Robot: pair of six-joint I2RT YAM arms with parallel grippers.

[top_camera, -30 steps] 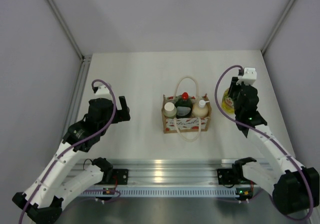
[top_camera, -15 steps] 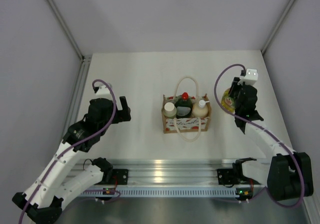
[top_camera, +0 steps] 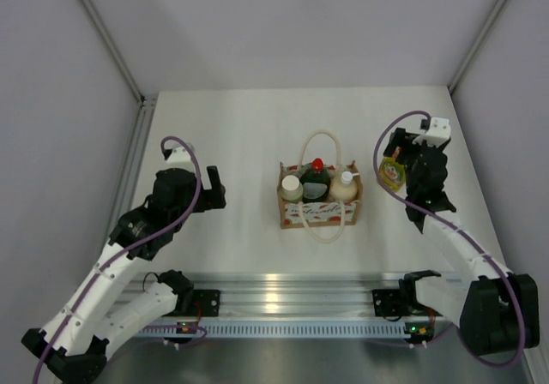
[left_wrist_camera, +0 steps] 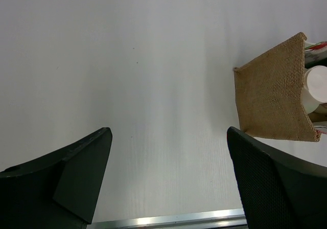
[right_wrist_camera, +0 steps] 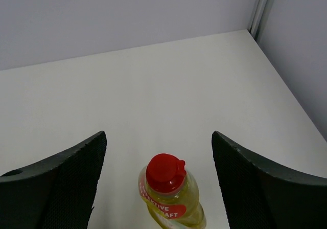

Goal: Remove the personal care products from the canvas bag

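Note:
The canvas bag (top_camera: pixel 319 211) stands mid-table, its tan side also in the left wrist view (left_wrist_camera: pixel 273 98). Inside it are a pale bottle with a white cap (top_camera: pixel 292 187), a dark green bottle with a red cap (top_camera: pixel 316 181) and a cream bottle with a white nozzle (top_camera: pixel 345 186). A yellow bottle with a red cap (top_camera: pixel 392 172) (right_wrist_camera: pixel 171 193) stands upright on the table at the right. My right gripper (top_camera: pixel 396 163) (right_wrist_camera: pixel 158 135) is open around it, both fingers well apart from it. My left gripper (top_camera: pixel 212 187) (left_wrist_camera: pixel 168 133) hangs open and empty left of the bag.
The bag's cream rope handles (top_camera: pixel 323 137) loop out toward the back and the front. Grey walls enclose the table on three sides; the right wall (right_wrist_camera: pixel 301 50) is close to the yellow bottle. A metal rail (top_camera: pixel 283 294) runs along the near edge.
My right gripper has opened and let go of the yellow bottle, which now stands by itself on the table. The left arm has barely moved.

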